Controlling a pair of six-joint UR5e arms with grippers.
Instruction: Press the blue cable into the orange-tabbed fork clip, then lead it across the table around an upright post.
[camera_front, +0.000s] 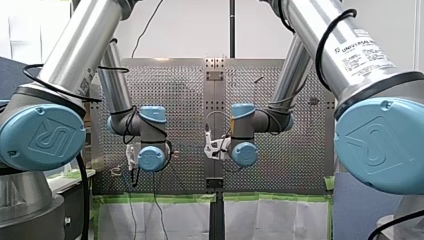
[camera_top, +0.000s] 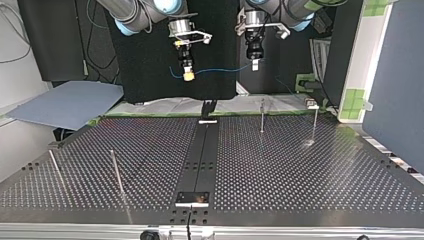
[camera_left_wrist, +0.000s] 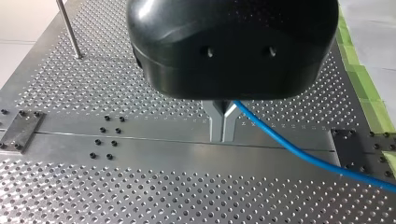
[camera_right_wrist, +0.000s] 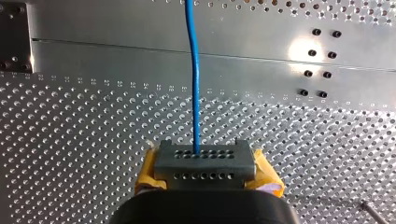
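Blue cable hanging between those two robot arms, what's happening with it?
The two arms hold the blue cable stretched between them in the air, above the perforated table. My left claw is shut on one part of it, and my right claw, with yellow pads, on another. The cable has not been laid down, and the upright posts stand free.

A blue cable (camera_top: 220, 70) held high beyond the bench's (camera_top: 300, 170) far edge
My right tool (camera_top: 188, 75), yellow-tipped, grips it at the left and my left tool (camera_top: 254, 64) at the right; upright posts (camera_top: 117, 172) stand near left and far right.
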